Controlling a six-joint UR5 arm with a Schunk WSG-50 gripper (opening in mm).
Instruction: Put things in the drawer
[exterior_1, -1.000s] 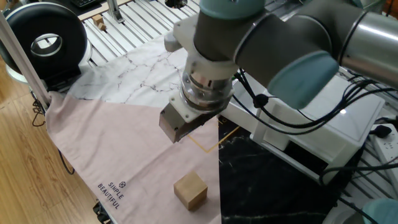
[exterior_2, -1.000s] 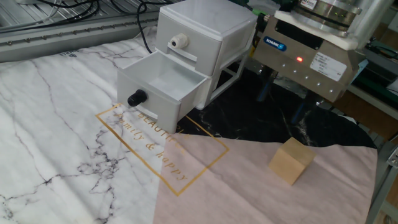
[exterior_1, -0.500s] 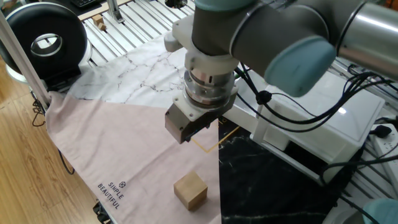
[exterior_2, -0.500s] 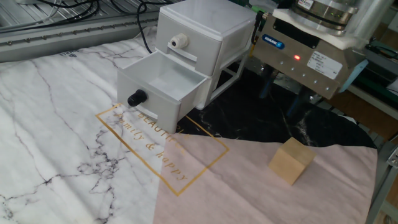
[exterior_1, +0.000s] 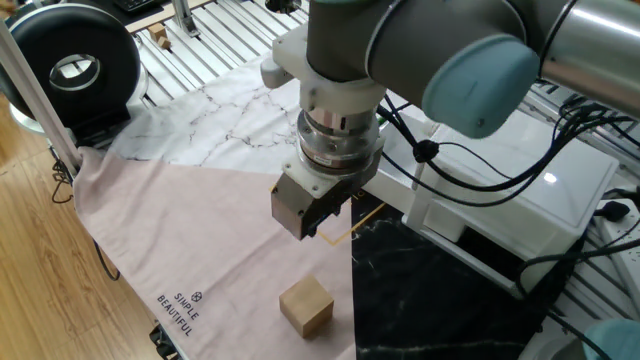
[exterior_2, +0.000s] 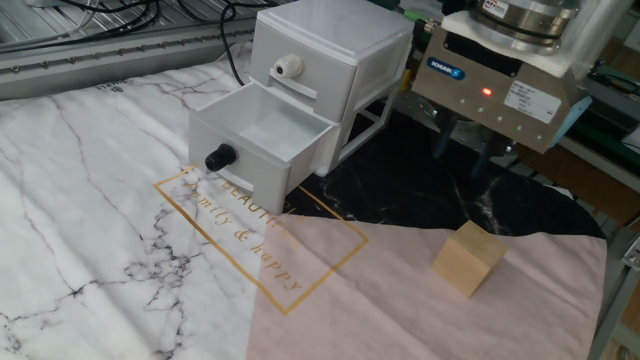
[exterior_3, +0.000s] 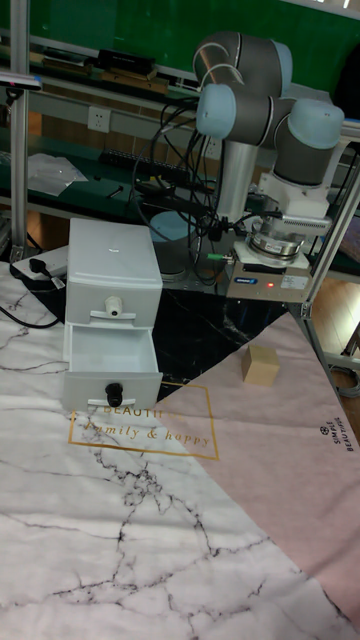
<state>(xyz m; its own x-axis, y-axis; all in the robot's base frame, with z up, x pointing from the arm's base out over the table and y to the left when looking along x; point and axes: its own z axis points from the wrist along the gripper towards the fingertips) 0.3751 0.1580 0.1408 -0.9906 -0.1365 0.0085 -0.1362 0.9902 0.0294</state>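
The claw (exterior_2: 468, 158), fingers apart and empty, has shifted toward the cube (exterior_2: 468, 258) below.

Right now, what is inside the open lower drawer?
The drawer shows only bare white floor and walls; nothing lies in it. The wooden cube sits outside on the pink cloth.

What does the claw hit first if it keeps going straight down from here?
Probably the wooden cube, not the tablecloth: the claw hangs roughly over the cube, though depth is unclear.

The claw (exterior_2: 463, 158) hangs empty above the wooden cube (exterior_2: 468, 258); the drawer (exterior_2: 262, 133) stands open.
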